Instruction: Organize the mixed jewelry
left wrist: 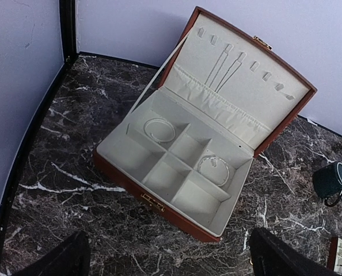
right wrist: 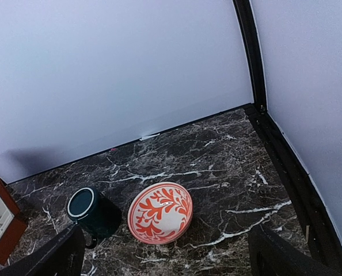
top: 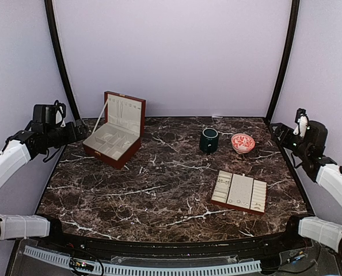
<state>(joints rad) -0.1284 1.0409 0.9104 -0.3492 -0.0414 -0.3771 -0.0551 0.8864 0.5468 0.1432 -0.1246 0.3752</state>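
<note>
**Jewelry in box and tray; both pincers spread wide**

Two thin bangles lie flat in separate compartments of the open wooden box near the surface's far left corner. Fine chains run lengthwise down its raised lid. Tiny pieces on the slotted tray, toward the right edge, are too small to identify. The left pincer and right pincer hover empty.

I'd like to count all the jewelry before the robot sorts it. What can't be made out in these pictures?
Small pieces on the slotted tray: top view, too small to tell rings from studs.
Mug interior: right wrist view, too dark to see contents.
Patterned bowl: right wrist view, busy red pattern could mask anything tiny inside.
Jewelry box: right wrist view, cut off by the left edge.
</note>
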